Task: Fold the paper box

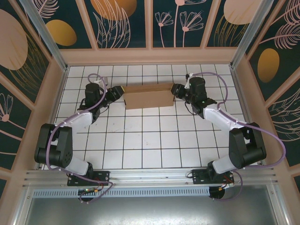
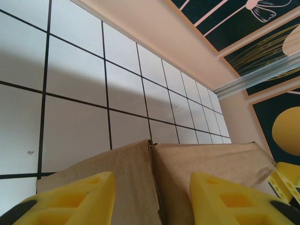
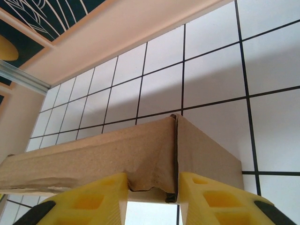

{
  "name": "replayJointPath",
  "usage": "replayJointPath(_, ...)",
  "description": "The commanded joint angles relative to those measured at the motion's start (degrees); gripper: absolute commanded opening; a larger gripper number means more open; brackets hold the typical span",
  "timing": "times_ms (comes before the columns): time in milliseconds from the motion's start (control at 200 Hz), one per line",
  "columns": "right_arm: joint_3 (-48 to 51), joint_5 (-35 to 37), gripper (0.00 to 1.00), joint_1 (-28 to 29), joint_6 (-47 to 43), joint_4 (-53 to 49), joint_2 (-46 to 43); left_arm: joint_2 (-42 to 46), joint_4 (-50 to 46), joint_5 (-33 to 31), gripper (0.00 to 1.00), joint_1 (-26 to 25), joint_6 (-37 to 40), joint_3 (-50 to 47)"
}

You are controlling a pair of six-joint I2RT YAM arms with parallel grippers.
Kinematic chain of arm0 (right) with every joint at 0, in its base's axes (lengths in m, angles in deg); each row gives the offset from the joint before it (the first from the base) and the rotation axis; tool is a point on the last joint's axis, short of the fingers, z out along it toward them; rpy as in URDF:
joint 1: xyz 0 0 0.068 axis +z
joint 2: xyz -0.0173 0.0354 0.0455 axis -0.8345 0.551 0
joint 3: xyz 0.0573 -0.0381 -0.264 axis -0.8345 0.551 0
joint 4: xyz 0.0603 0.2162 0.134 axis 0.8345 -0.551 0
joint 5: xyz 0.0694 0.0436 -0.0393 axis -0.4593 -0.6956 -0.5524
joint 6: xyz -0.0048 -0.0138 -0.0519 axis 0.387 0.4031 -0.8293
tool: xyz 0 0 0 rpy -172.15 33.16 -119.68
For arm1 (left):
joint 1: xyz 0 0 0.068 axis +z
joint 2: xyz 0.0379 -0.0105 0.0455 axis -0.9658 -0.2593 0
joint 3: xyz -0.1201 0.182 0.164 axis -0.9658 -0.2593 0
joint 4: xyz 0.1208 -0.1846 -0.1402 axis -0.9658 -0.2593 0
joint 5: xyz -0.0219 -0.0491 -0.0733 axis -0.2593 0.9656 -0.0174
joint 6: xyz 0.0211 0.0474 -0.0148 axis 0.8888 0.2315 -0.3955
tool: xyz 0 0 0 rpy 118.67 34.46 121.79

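Top external view: white tiled table with black grid lines (image 1: 140, 140), and on it, far middle, a plain brown cardboard paper box (image 1: 147, 97), half formed, long wall upright. Sits directly between the two pincers, with the left pincer (image 1: 117, 94) at one short end and the right pincer (image 1: 177, 90) at the other, each against cardboard.

Looks like squaring and tucking the end walls. To do it well: hold both ends level, press inward evenly to avoid bowing the long wall, follow the existing creases rather than forcing new ones, and go gently on the ragged lower edge at the right end, probably quick to buckle under a harder squeeze. Worth seating one end fully before letting go of the other.

Right wrist view: yellow fingers (image 3: 213, 199) partly closed on the box's end corner, cardboard touching both inner faces, vertical seam (image 3: 176, 140) just ahead of the tips, long wall running off to the pincer's left. Left wrist view: left fingers (image 2: 75, 201) set apart, moderately open, box end spread across the gap just ahead of and below the tips, its own seam roughly midway between them. Pad contact there: cannot tell, so held or merely straddled left unsaid.
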Motion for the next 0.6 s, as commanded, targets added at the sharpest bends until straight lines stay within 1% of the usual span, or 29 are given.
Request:
replayJointPath(0,2.6,1.9,0.34,0.7,-1.8,-3.3,1.8,-2.0,-2.0,-0.9,0.44,-1.6,0.5,-3.3)
replayJointPath(150,4.8,2.2,0.34,0.7,-1.6,-2.2,2.8,-2.5,-3.8,-4.2,0.40,-1.6,1.3,-4.5)
replayJointPath(280,6.6,0.6,0.30,0.6,-0.5,-0.6,3.6,-2.6,-5.9,-6.4,0.33,-1.6,2.5,-4.0)
replayJointPath(325,6.9,-0.4,0.29,0.5,-0.1,-0.3,4.3,-2.9,-6.4,-6.7,0.31,-1.6,2.9,-3.8)
replayJointPath(400,6.9,-2.2,0.28,0.4,0.1,-0.3,5.2,-3.4,-6.5,-6.4,0.31,-1.6,3.1,-3.5)
replayJointPath(495,5.9,-6.1,0.27,0.3,-1.1,-0.7,5.0,-3.3,-5.9,-5.4,0.26,-1.7,3.2,-3.3)
replayJointPath(595,5.1,-8.5,0.27,0.2,-2.1,-1.5,3.5,-2.5,-5.5,-4.9,0.21,-1.9,3.5,-2.8)
